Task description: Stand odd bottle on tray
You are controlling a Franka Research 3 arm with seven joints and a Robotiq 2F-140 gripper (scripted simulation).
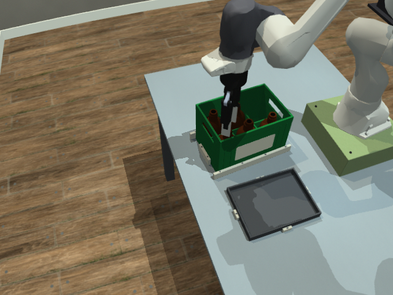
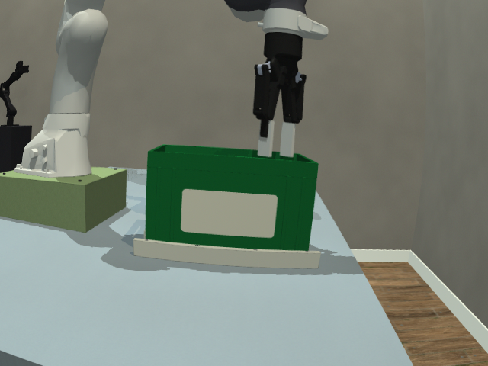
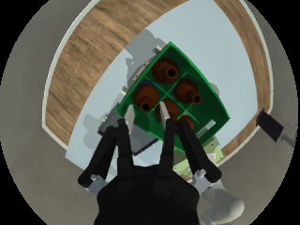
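The gripper (image 1: pixel 229 123) (image 2: pixel 276 154) (image 3: pixel 146 109), fingers parted and empty above the crate (image 1: pixel 228 153) (image 2: pixel 228 177) (image 3: pixel 206 112) near the table's (image 1: pixel 202 235) (image 2: pixel 197 307) (image 3: pixel 199 35) edge, seemingly must compare necks before grasping.

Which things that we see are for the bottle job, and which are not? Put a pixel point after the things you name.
For the job: brown glass-like bottles (image 1: pixel 272 118) (image 3: pixel 146 96); green crate (image 1: pixel 250 155) (image 2: pixel 165 213) (image 3: pixel 213 104); dark grey rectangular tray (image 1: pixel 285 203); black two-finger gripper (image 1: pixel 229 123) (image 2: pixel 276 147) (image 3: pixel 146 109).

Seemingly not: small black arm (image 2: pixel 9 98); black box (image 2: pixel 17 147) beneath it.

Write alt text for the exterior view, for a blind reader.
A black gripper hangs, fingers apart, over the right part of a green crate whose walls hide what is inside. The crate stands upright on a pale blue table behind a cream strip; a white robot base sits on a green block at left.
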